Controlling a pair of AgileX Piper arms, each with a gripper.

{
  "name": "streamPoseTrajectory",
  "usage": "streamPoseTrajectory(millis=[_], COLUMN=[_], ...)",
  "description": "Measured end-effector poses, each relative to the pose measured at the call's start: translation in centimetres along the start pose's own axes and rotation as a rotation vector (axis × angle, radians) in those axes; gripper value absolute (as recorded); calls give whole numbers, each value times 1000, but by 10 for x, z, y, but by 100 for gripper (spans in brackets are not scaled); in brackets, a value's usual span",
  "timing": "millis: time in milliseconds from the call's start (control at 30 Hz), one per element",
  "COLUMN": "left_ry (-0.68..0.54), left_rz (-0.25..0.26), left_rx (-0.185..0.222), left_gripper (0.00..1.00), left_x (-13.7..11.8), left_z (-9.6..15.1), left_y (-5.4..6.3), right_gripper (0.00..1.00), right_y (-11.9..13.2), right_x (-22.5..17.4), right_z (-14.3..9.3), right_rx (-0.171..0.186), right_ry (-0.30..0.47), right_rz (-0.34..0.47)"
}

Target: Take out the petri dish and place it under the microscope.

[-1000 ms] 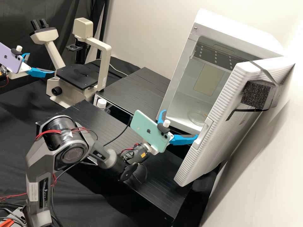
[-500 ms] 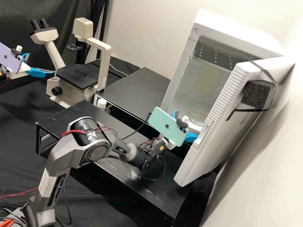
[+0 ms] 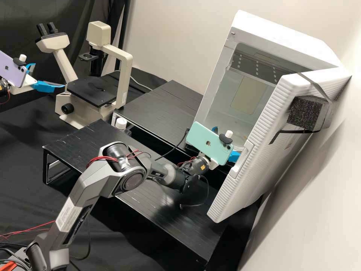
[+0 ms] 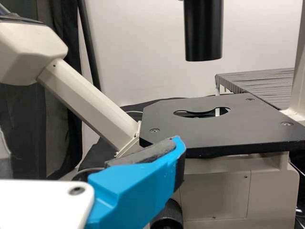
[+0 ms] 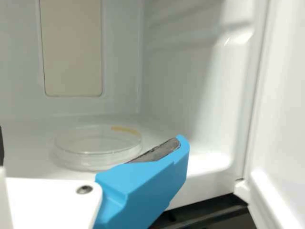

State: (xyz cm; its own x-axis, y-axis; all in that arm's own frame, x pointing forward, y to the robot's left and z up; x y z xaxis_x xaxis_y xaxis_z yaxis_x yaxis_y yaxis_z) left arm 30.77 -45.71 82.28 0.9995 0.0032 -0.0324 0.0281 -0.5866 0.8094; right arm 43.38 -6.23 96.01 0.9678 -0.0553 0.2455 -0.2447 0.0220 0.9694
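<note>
Right pincer [image 3: 228, 141] is at the mouth of the white box [image 3: 280, 34], fingers spread wide. Dish [image 5: 90, 148] lies flat on the box floor, just ahead of it; it's clear, with a yellow strip [image 5: 125, 130] at its edge (handy marker). One of my fingers [image 5: 147, 183] overlaps the dish's near edge in the right wrist view; can't tell if they touch.

Door [image 3: 259, 150] is swung open beside that pincer, a foam block [image 3: 305, 113] strapped to its outer face. In the high view the door edge meets the outline of my near finger, contact unclear. A pale panel [image 5: 71, 47] is on the back wall of the box.

Left pincer [image 3: 49, 75] is also wide, just beside the scope [image 3: 125, 75], near the black stage [image 4: 214, 131]. Black tube [image 4: 203, 31] hangs above the stage, well apart from it.

Green phone [image 3: 208, 143] is mounted at my right wrist, purple phone [image 3: 12, 69] at my left. White-capped bottle [image 3: 121, 123] stands between the two black racks [image 3: 75, 143], near the scope.
</note>
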Motion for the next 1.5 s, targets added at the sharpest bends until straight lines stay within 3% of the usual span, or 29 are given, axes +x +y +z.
streamPoseTrajectory(millis=[400,1033,1233,1267,1500], left_ry=[0,0,0,0,0], left_rz=[0,0,0,0,0], left_rx=[0,0,0,0,0], left_gripper=[100,100,100,100,100], left_x=[0,0,0,0,0], left_z=[0,0,0,0,0], left_y=[0,0,0,0,0], right_gripper=[100,100,100,0,0], right_y=[-1,-2,-6,-6,-7], right_x=[20,43,48,48,50], right_z=[7,1,2,3,2], right_rx=[0,-34,-1,9,5], right_ry=[-9,3,9,6,6], right_rz=[0,-123,-162,-169,-198])
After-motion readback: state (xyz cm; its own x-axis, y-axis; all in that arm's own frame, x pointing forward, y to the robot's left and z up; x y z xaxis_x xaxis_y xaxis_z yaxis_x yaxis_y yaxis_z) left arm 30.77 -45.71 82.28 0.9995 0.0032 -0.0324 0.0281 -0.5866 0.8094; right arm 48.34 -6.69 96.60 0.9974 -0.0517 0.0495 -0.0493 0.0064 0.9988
